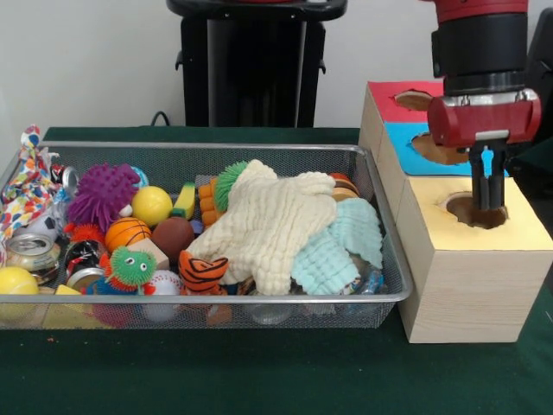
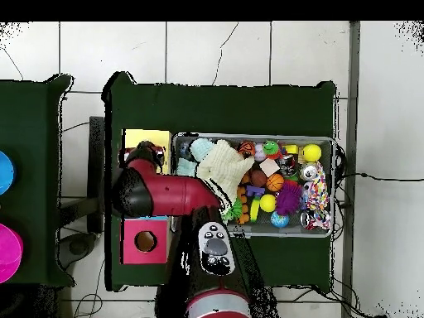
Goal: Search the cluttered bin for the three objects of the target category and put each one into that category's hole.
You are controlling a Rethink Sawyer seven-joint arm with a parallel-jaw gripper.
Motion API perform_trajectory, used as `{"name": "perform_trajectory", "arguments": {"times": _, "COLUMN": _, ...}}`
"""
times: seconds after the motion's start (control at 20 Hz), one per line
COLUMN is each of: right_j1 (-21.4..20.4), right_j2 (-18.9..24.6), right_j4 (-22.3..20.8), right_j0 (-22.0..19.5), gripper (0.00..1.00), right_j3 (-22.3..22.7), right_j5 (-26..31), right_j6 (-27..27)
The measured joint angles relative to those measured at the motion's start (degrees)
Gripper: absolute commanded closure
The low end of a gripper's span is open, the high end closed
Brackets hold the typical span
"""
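Observation:
My gripper (image 1: 488, 206) hangs at a tilt over the round hole (image 1: 477, 213) in the yellow top of the pale wooden box (image 1: 518, 235). Its fingertips sit at the hole's mouth, close together, with nothing visible between them. The wire mesh bin (image 1: 207, 298) stands to the left of the box, full of toys. One polka-dot cloth (image 1: 26, 183) lies bunched over the bin's far left end. It also shows in the overhead view (image 2: 315, 195) at the bin's right end. No other polka-dot cloth shows. In the overhead view my arm (image 2: 161, 192) covers the gripper and the hole.
A cream waffle cloth (image 1: 276, 226) and a mint-green waffle cloth (image 1: 341, 252) lie over the bin's right half. Balls, cans and spiky toys fill its left half. The blue-topped hole (image 1: 436, 149) and the red-topped hole (image 1: 413, 99) sit behind the yellow one.

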Motion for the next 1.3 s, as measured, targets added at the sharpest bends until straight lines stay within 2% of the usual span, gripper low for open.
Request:
{"name": "perform_trajectory", "arguments": {"times": 0.25, "right_j1": -4.09, "right_j2": 0.44, "right_j4": 0.01, "right_j0": -1.21, "gripper": 1.0, "right_j3": 0.41, "right_j5": 0.78, "right_j6": 0.0}}
{"name": "perform_trajectory", "arguments": {"times": 0.3, "right_j1": -5.93, "right_j2": 0.41, "right_j4": 0.02, "right_j0": -1.69, "gripper": 1.0, "right_j3": 0.51, "right_j5": 1.66, "right_j6": 0.0}}
{"name": "perform_trajectory", "arguments": {"times": 0.95, "right_j1": -11.39, "right_j2": -0.17, "right_j4": -0.16, "right_j0": -2.06, "gripper": 1.0, "right_j3": 0.58, "right_j5": 7.2, "right_j6": 0.0}}
{"name": "perform_trajectory", "arguments": {"times": 1.3, "right_j1": -14.19, "right_j2": -0.16, "right_j4": -1.92, "right_j0": -5.45, "gripper": 1.0, "right_j3": 2.11, "right_j5": 9.12, "right_j6": 0.0}}
